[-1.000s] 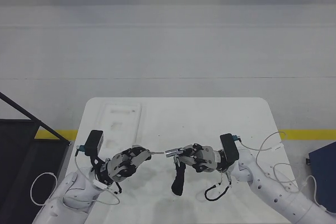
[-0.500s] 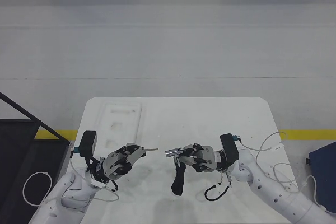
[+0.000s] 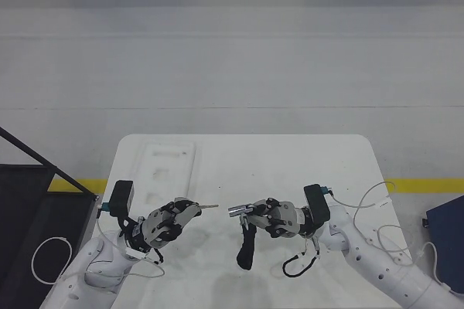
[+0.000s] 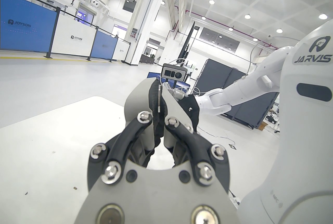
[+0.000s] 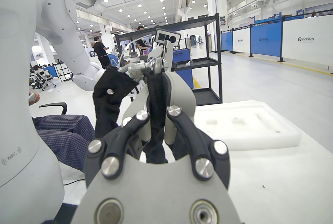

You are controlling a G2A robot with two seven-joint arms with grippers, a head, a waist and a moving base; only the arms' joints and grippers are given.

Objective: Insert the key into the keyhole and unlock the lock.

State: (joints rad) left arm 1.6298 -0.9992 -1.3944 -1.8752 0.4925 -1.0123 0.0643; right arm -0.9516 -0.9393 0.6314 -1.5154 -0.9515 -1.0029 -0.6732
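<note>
Left hand (image 3: 189, 210): shut tight on the key (image 3: 207, 206), gripping its head, with the shaft sticking out past the fingertips.
Right hand (image 3: 257, 210): shut on the lock (image 3: 237, 209); a black strap (image 3: 245, 249) hangs from it down toward the desk (image 3: 332, 162).
Key: held above the desk, left of middle, with its tip pointing at the lock and a clear gap between them.
Lock: held above the middle of the desk, its metal end turned toward the key.
Done: judging from how things lie, both parts are picked up and roughly lined up end to end.
Left to do: close the gap, seat the key in the keyhole, turn it, and free the shackle. The key was already up at the lock's end and has since drawn back.
Progress: early to middle, at the approach just before insertion.
Hard to see: the keyhole is too small to make out, so I cannot tell whether the key matches it in height or roll.
Key edge-on: from the left wrist it is a thin strip between the pads, and its teeth cannot be read.
Lock partly covered: from the right wrist, strap and fingers hide much of the body, and the state of the shackle is unclear.
Elsewhere: a white foam tray (image 3: 166, 166) lies at the desk's far left, well apart from both hands.
</note>
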